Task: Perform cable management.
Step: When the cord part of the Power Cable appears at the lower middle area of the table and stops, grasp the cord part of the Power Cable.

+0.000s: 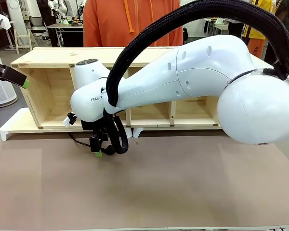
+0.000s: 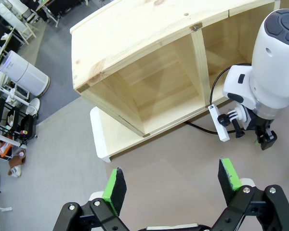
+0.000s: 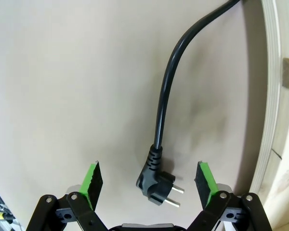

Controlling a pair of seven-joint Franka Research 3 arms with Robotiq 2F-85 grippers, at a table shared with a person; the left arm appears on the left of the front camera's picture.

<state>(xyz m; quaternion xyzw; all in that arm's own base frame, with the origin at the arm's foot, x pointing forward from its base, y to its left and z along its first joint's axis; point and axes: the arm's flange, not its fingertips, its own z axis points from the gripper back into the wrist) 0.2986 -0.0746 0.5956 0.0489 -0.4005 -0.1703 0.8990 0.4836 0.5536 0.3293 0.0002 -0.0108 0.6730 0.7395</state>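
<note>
As the front view shows, the right gripper (image 1: 98, 148) is found low at centre left, pointed down at the table (image 1: 183, 183) just before the wooden shelf (image 1: 48, 57), evidently because the cable (image 1: 78, 141) runs out there. In the left wrist view, the left gripper (image 2: 172, 185) is seen at the bottom edge, wide open and empty, presumably held aside so that the other arm is not hindered. In the right wrist view, the plug (image 3: 156, 184) lies flat at bottom centre between the fully spread green pads (image 3: 93, 177), untouched; nothing is gripped. The jaws are judged to be set astride it for a grasp, while the cable curves away to the upper right.
</note>
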